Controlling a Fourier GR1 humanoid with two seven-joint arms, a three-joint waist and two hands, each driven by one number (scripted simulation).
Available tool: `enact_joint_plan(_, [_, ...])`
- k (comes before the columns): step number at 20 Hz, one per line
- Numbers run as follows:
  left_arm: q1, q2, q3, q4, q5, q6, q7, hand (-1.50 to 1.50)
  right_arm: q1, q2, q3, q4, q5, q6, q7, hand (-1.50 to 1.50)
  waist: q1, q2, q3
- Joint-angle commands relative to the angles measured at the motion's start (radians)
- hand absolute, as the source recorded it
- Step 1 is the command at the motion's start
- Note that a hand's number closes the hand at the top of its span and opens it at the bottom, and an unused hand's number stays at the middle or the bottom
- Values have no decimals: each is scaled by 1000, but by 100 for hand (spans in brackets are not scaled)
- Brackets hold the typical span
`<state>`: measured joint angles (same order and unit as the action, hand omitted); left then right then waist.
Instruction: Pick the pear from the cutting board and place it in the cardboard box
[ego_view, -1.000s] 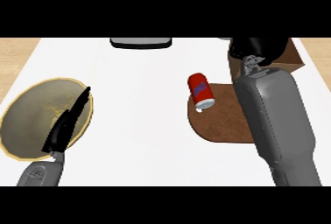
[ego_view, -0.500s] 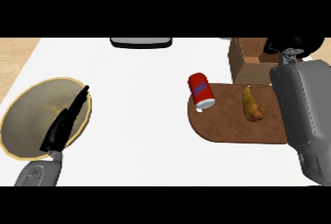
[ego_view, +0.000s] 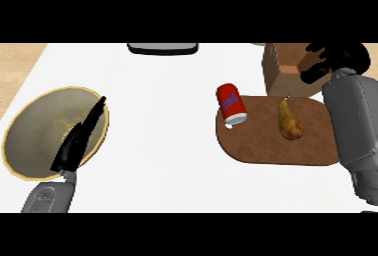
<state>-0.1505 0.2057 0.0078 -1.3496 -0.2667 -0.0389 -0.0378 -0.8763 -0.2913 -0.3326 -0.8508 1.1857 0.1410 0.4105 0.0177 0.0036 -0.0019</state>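
Right hand (ego_view: 334, 59) hovers over the cardboard box (ego_view: 284, 67) at the table's (ego_view: 162, 85) far right, fingers curled on nothing. Pear (ego_view: 289, 120) lies on the brown cutting board (ego_view: 273, 150), beside a red can (ego_view: 232, 103) on its side. Left hand (ego_view: 80, 140) rests straight-fingered over the plate (ego_view: 33, 130).

Two grey arms w/ black hands.
Left hand (ego_view: 77, 142): slim black fingers, grey cuff; right hand (ego_view: 336, 57): black, chunky, smooth grey forearm.
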Motion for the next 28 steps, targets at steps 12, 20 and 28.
enact_joint_plan(12, [-39,-16,13,44,2,2,0,0,-47,22,-334,121,-438,-364,-402,-150,0,8,4])
enact_joint_plan(20, [-31,3,31,71,5,-12,-34,0,0,-77,-477,212,-635,-421,-670,-150,-3,8,3])
enact_joint_plan(28, [20,2,20,-9,-6,-16,6,0,75,-214,-562,330,-781,-394,-879,-150,-1,3,3])
